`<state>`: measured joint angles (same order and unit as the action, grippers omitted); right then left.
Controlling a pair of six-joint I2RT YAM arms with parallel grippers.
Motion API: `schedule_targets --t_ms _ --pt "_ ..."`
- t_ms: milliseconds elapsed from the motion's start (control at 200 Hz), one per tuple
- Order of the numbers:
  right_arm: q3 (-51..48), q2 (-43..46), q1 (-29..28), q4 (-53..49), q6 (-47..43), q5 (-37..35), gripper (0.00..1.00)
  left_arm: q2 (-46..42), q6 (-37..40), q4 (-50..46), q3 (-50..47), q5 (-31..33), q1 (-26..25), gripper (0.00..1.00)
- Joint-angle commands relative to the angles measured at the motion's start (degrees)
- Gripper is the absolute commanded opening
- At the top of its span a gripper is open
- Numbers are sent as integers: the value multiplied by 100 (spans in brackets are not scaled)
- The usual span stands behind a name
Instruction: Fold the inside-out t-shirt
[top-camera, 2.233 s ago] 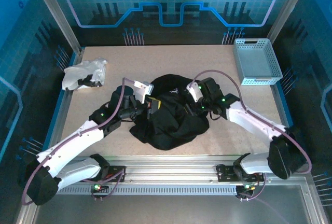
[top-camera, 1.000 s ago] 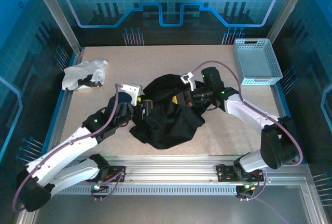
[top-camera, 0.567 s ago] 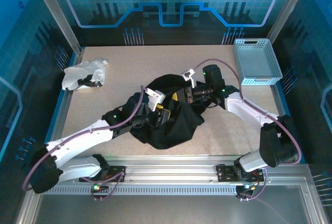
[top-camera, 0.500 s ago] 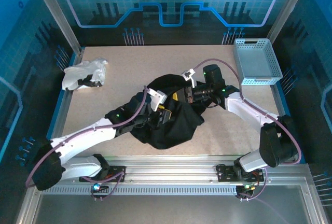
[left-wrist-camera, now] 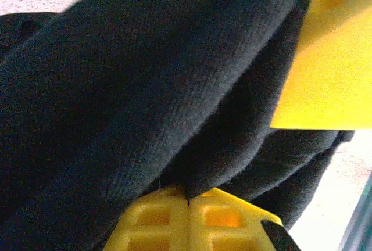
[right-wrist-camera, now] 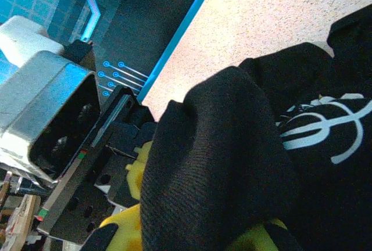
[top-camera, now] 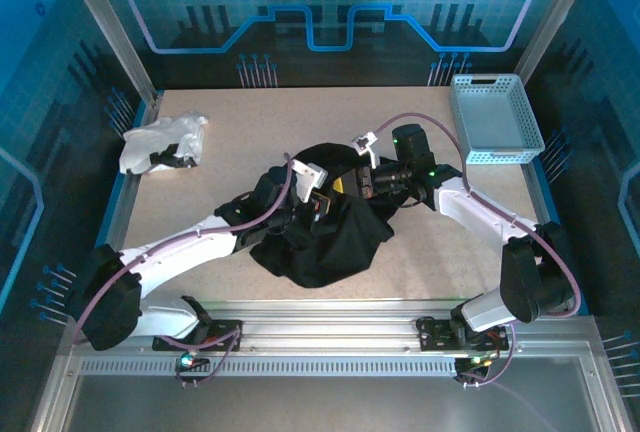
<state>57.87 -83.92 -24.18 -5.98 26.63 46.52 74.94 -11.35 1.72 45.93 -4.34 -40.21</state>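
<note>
The inside-out t-shirt [top-camera: 330,237] is a crumpled black heap at the middle of the table, with a white print [right-wrist-camera: 317,126] showing on it. My left gripper [top-camera: 322,202] reaches in from the left and is shut on a raised fold of the black cloth; its yellow pads [left-wrist-camera: 157,216] meet with the fabric pinched in the seam. Right beside it, my right gripper [top-camera: 349,185] is shut on the same lifted ridge, with cloth draped over its yellow fingers [right-wrist-camera: 122,233]. One of the right gripper's yellow fingers [left-wrist-camera: 331,71] shows close by in the left wrist view.
A crumpled white plastic bag [top-camera: 160,142] lies at the far left edge of the table. A pale blue basket [top-camera: 495,117] stands at the back right corner. Bare tabletop [top-camera: 250,122] surrounds the shirt.
My left arm swung right and forward onto the shirt's raised fold and its jaws closed on the cloth. The right gripper rose, moved across and closed, gripping the shirt.
</note>
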Motion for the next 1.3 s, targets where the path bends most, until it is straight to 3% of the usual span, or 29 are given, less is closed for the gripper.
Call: schedule_targets --t_ms 0,95,275,385,495,660,995,1065,1130,1195,1295 --pt "316 7 52 -432 -260 -430 4 -310 -265 163 139 -601 34 0" --pt "595 22 -95 -910 -537 -1443 19 -666 -942 217 161 -1101 178 0" --pt "768 322 -165 -1258 -786 -2781 33 -1002 -2493 -61 464 -1282 570 0" --pt "375 998 -280 -1155 -1180 -3258 38 -1119 -2800 -121 494 -1293 570 0" --pt "-289 1845 -773 -842 -1733 -3762 42 -1258 -2771 -217 483 -1151 573 0" --pt "-1040 2338 -1454 -330 -2013 -3696 45 -1344 -2719 -204 464 -1135 567 0" --pt "-1016 1335 -1651 312 -1760 -3759 45 -1393 -2752 -193 415 -1240 574 0" --pt "-951 1158 -1662 302 -1731 -3949 39 -1428 -2695 -219 406 -1263 574 0" --pt "-862 1106 -1653 110 -1792 -4197 19 -1479 -2593 -326 429 -1245 577 0" --pt "-847 1184 -1613 -69 -1869 -4422 5 -1565 -2558 -449 452 -1286 646 0" --pt "-936 1365 -1514 -286 -2031 -4562 0 -1761 -2697 -396 388 -1548 927 0"
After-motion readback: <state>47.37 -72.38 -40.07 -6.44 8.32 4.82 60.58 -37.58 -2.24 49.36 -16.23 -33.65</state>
